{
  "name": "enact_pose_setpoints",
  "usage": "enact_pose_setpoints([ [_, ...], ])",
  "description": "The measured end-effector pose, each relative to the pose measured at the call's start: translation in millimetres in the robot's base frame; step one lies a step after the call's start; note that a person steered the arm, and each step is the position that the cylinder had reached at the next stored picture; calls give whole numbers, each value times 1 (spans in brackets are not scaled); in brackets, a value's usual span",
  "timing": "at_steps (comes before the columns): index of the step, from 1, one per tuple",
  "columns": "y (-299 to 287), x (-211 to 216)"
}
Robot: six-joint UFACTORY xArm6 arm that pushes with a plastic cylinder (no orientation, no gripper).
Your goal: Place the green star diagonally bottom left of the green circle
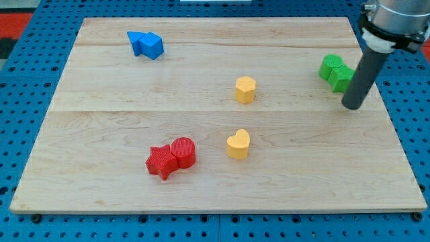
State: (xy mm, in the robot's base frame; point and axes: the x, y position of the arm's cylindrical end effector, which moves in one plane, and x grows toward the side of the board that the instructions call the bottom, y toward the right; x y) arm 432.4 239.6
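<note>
Two green blocks touch each other near the board's right edge in the upper part of the view. One (330,66) sits upper left and the other (342,80) lower right. The lower right one is the star and the upper left one is the circle. My tip (353,106) rests on the board just below and right of the lower green block, close to it. The rod rises to the view's top right and hides part of that block's right side.
Two blue blocks (146,45) touch at the upper left. A yellow hexagon-like block (245,89) stands at centre, with a yellow heart (238,144) below it. A red star (161,162) touches a red circle (183,152) at the lower middle. The wooden board (101,134) lies on blue pegboard.
</note>
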Motion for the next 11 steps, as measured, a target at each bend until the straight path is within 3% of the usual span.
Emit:
enact_pose_setpoints([
  [3, 34, -51],
  [5, 23, -78],
  [7, 20, -52],
  [11, -26, -39],
])
